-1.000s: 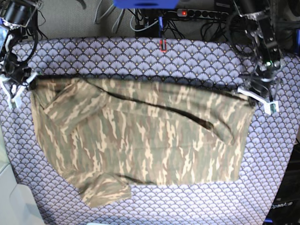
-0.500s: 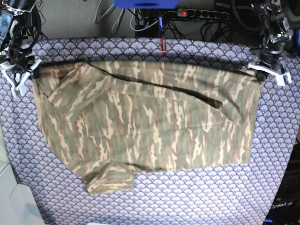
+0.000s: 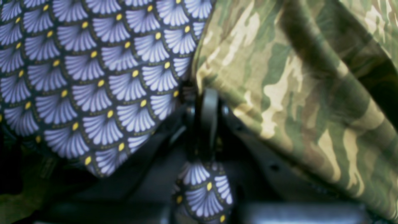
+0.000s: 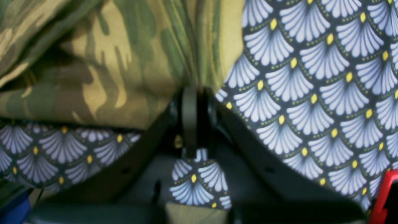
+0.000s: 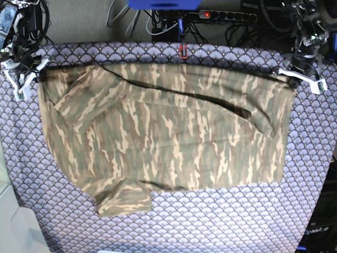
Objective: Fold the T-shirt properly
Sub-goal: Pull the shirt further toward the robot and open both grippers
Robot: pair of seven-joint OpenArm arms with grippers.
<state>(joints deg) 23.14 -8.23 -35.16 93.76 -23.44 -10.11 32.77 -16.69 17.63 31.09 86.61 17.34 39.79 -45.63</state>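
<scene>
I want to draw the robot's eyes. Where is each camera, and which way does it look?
Base: up high, looking down at the shirt, tablecloth and both arms.
Left wrist: on the left arm, looking along its shut left pincer at the shirt's corner.
Right wrist: on the right arm, looking along its shut right pincer.
All three show shirt and tablecloth.

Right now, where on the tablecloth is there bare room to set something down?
Bare tablecloth runs along the near edge below the T-shirt, with a narrow strip behind it. The far corners are crowded: left pincer and right pincer grip the shirt there.
</scene>
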